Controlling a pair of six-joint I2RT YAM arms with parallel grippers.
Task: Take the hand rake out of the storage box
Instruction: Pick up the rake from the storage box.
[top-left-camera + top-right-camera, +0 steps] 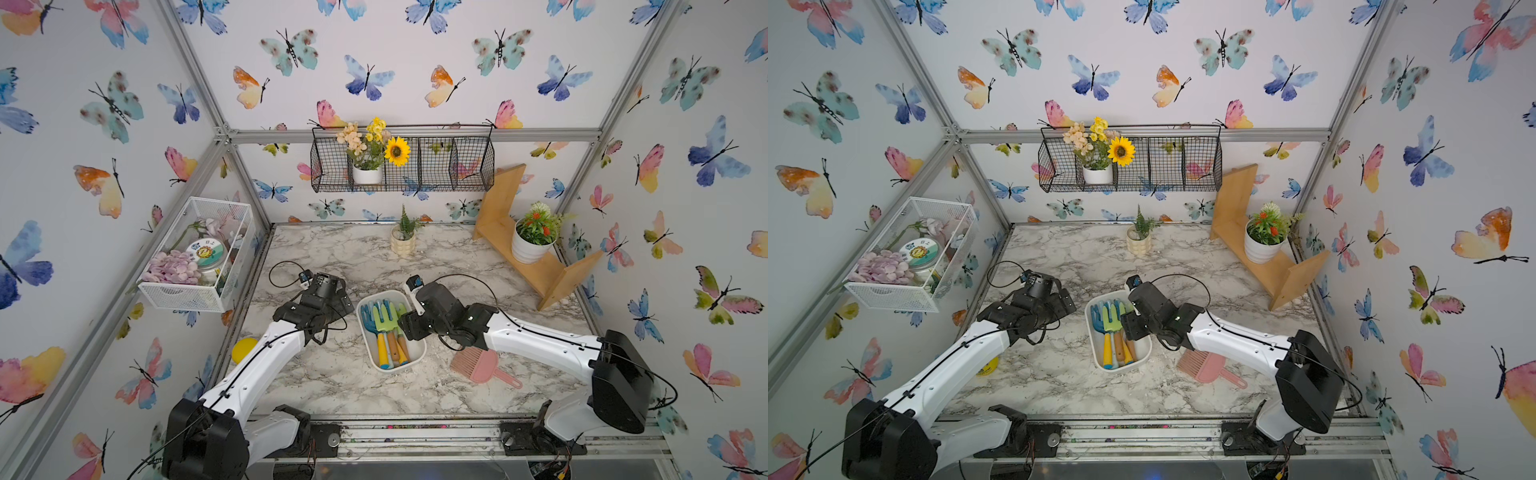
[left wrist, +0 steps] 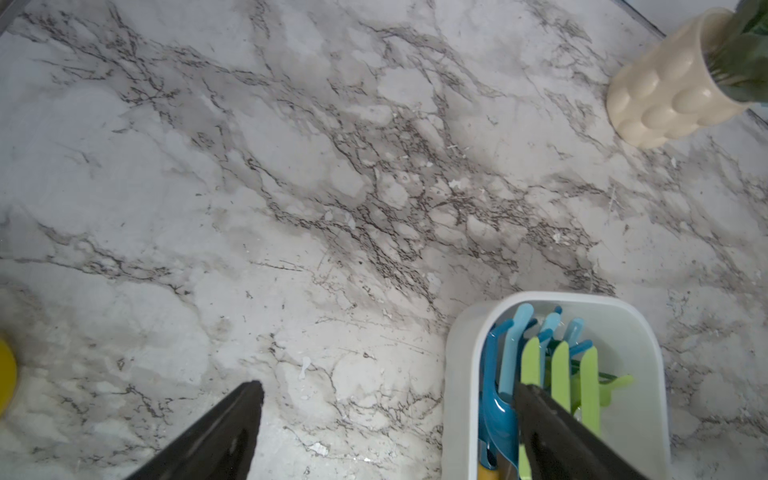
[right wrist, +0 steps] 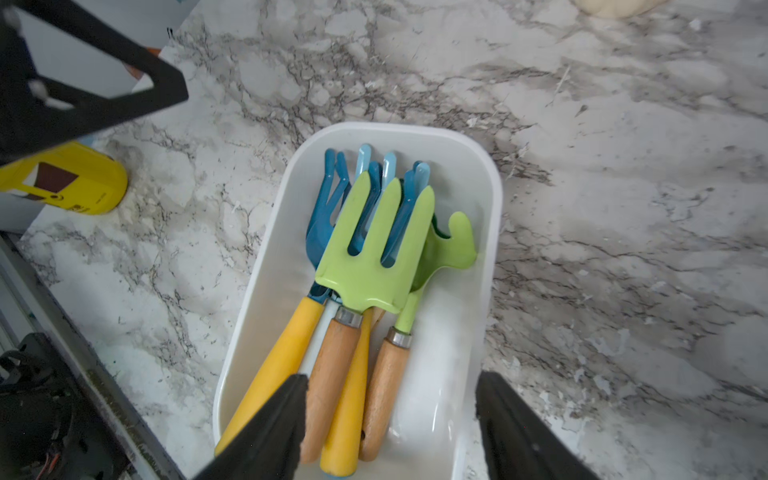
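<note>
A: Where was the left gripper (image 2: 386, 388)?
B: Over the marble table (image 1: 332, 249), just left of the storage box (image 3: 270, 316), jaws wide apart, holding nothing.
A: And the hand rake (image 3: 365, 266)?
B: Green, topmost among the tools (image 3: 324, 216) inside that box, mid-table. The right gripper (image 3: 390, 378) hung over its wooden handle (image 3: 328, 374) at the near end, jaws apart, unclamped.

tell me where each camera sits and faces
Top views: high behind the arm bases, looking down on left arm, right arm, marble table, storage box.
Left wrist: on left arm, facing table beside the box; open left gripper shows.
Right wrist: on right arm, looking into the box at the green hand rake; right gripper straddles handles.
Shared: both wrist views show the box.
</note>
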